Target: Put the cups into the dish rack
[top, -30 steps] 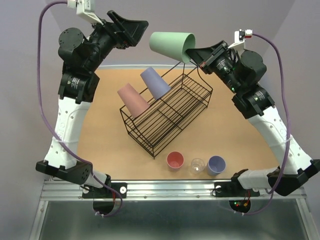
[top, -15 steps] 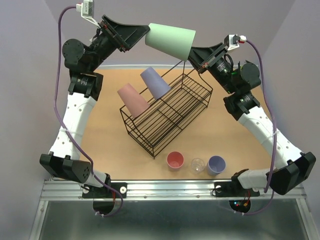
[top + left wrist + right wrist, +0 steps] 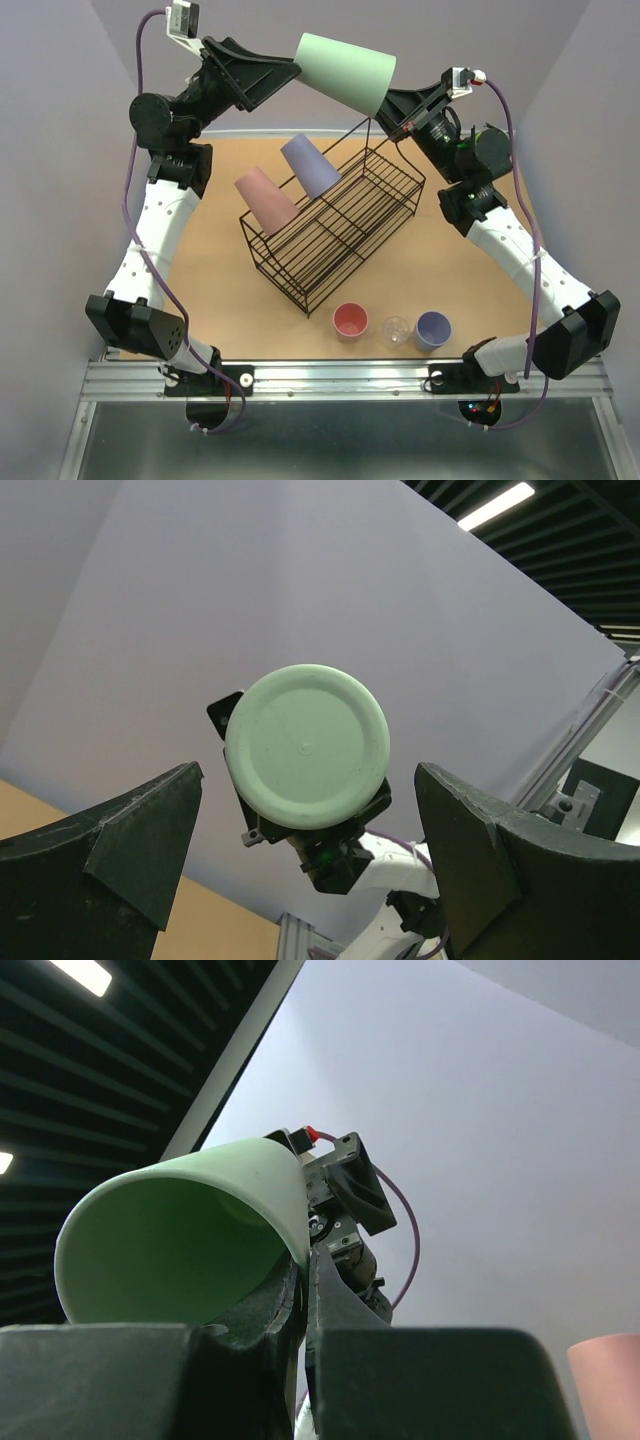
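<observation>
Abt a third done, I'd say. Two big cups are at the dish rack (image 3: 330,235) already: the big pink cup (image 3: 265,200) and the big lavender cup (image 3: 310,165). Both are mouth-down and tilted at its far-left side. They look to be inside the bars, but I can't be sure.

The green cup (image 3: 345,72) is next. It is high up in the air on its side, above the far end of the rack and not in it yet. The right gripper (image 3: 385,105) pinches its rim tight, one finger inside and one outside. The left gripper (image 3: 290,72) is wide open and holds nothing. The cup's flat bottom faces it, and the left wrist view shows gaps on both sides.

Three cups are left on the table (image 3: 220,290), in a row near the front: small pink cup (image 3: 350,321), tiny clear cup (image 3: 397,330), small lavender cup (image 3: 433,329). All stand mouth-up, apart from the rack.

Inside stuff: the green cup has nothing in it, and the 3 small ones look empty too.
</observation>
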`<state>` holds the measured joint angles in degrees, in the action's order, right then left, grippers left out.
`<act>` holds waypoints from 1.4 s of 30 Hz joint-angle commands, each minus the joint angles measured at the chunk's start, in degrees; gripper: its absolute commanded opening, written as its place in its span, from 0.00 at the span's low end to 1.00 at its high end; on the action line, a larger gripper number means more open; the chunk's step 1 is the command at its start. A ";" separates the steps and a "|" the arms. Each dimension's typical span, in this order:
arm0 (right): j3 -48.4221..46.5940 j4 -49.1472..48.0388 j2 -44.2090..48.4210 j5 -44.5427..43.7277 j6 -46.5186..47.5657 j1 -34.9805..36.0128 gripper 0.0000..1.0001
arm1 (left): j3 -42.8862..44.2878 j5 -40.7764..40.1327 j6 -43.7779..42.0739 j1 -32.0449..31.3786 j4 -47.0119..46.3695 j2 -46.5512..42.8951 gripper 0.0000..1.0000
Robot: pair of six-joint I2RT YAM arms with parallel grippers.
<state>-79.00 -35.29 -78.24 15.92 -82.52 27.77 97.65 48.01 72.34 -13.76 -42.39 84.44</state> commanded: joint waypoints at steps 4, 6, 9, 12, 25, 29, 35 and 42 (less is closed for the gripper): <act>1.31 -5.76 -0.07 0.25 -0.62 -0.17 0.01 | -0.44 1.56 2.64 -0.04 -7.44 -0.69 0.98; 1.48 -5.84 -0.16 0.07 -0.54 -0.17 0.01 | -0.18 1.47 2.55 -0.65 -7.53 -0.42 0.95; 1.57 -6.11 -0.51 0.25 -0.54 -0.17 0.00 | 0.26 1.82 2.28 -1.53 -7.53 0.19 0.90; 1.92 -6.02 -0.69 0.25 -0.36 -0.17 0.00 | 0.53 1.56 2.11 -2.15 -7.53 0.72 0.86; 3.76 -6.02 -0.86 0.95 0.08 -0.17 0.00 | 5.01 1.39 -0.18 -3.91 -5.07 3.53 0.73; 4.64 -6.02 -0.51 1.22 0.26 -0.17 0.00 | 6.06 1.47 -0.09 -3.82 -4.89 4.59 0.51; 5.61 -5.93 -0.07 0.78 0.52 -0.17 0.00 | 6.94 1.74 -0.27 -4.08 -4.98 5.20 0.73; 5.00 -5.84 -0.69 0.51 0.52 -0.08 0.00 | 6.77 2.35 -0.44 -4.08 -4.81 5.12 0.76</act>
<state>-74.52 -39.53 -79.57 15.40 -82.74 27.70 101.16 50.17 72.93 -17.56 -42.96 91.00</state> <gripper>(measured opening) 0.048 0.772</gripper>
